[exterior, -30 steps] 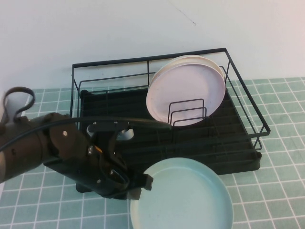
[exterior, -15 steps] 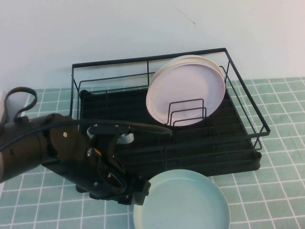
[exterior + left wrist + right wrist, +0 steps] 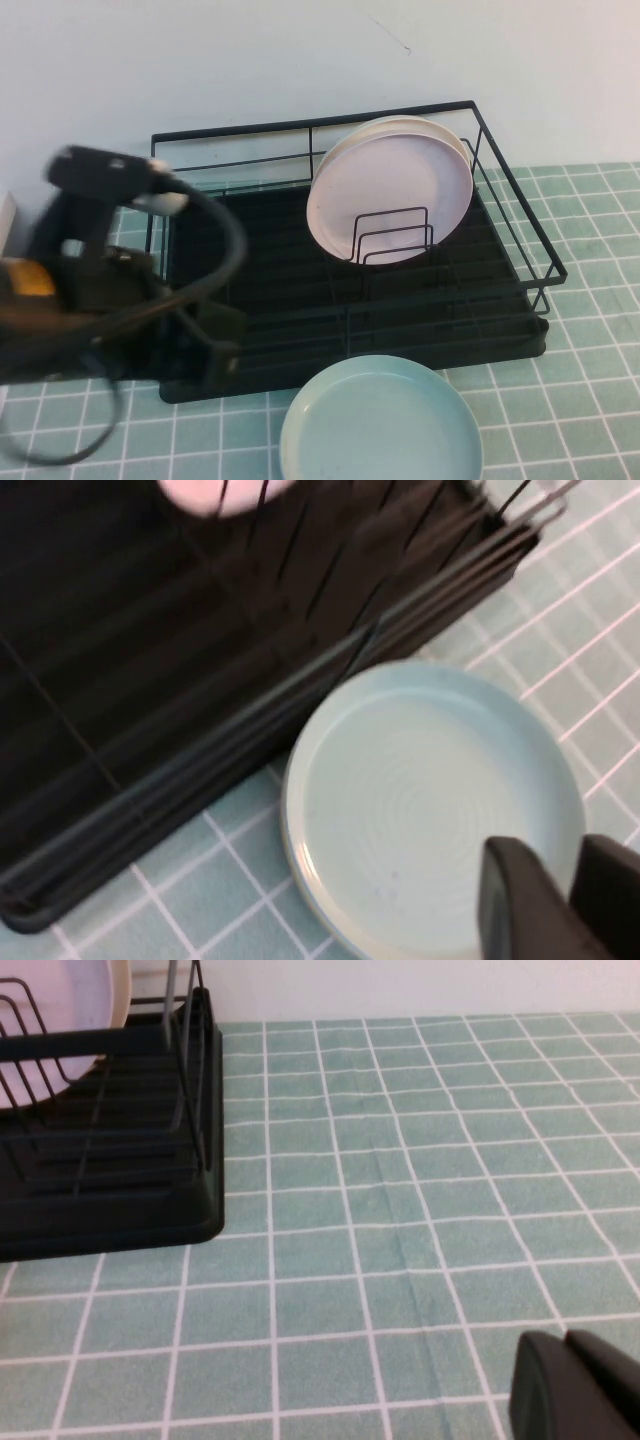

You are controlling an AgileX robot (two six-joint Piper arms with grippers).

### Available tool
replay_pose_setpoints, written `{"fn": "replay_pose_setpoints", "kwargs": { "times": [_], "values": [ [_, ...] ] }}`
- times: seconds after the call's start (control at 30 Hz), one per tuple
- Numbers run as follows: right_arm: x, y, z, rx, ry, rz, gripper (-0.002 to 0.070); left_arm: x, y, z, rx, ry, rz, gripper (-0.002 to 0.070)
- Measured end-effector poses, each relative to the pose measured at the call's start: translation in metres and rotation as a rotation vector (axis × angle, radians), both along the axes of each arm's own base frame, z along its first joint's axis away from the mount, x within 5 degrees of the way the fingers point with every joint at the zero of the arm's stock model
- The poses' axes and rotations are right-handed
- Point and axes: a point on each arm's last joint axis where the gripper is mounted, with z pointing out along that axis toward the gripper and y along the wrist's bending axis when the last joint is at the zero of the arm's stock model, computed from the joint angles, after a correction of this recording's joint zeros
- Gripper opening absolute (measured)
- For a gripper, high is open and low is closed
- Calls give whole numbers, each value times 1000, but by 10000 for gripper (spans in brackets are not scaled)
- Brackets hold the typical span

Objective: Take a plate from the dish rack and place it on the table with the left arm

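The plate point(image 3: 381, 422) lies flat on the table point(image 3: 580, 400), rim up, just in front of the dish rack point(image 3: 350, 250); its back edge sits close against the rack's front edge, and whether they touch cannot be told from the high view. The left wrist view shows the same: plate point(image 3: 432, 808) face up on the tiles, the rack's black base beside it. Nothing grips it. The left gripper point(image 3: 560, 900) hangs high over the rack's front-left part, clear of the plate; two dark fingertips show with a narrow gap between them, pinching nothing. In the high view the left arm point(image 3: 110, 290) is a blurred dark mass over the rack's left end, raised off the table, cable looping below. The right gripper point(image 3: 575, 1385) is parked low over bare tiles well to the right of the rack; its fingers appear pressed together, holding nothing. Two pale plates, the pink plate point(image 3: 390, 195) in front, stand upright in the rack's wire dividers. Judgement: the placing looks done and the step in hand is the retreat. To do it well, stay high while swinging sideways, so a fingertip does not catch the raised rim and skid the plate. Keep the cable loop and elbow above the rack's top wire; a snag there could drag the rack into the plate.
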Motion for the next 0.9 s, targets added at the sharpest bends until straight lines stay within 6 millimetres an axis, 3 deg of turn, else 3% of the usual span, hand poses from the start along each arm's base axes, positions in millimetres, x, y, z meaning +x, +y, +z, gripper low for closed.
{"fn": "replay_pose_setpoints", "kwargs": {
  "times": [0.07,0.17,0.5,0.6,0.9],
  "values": [
    [0,0,0,0,0,0,-3,-17,10,14,-2,-71,-7,60],
    [0,0,0,0,0,0,-3,-41,24,31,-6,-164,-4,18],
    [0,0,0,0,0,0,-3,-105,58,51,-30,-264,8,1],
    [0,0,0,0,0,0,-3,-119,67,44,-32,-274,27,-1],
    [0,0,0,0,0,0,-3,-147,84,-1,-57,-272,82,-1]
  ]
}}
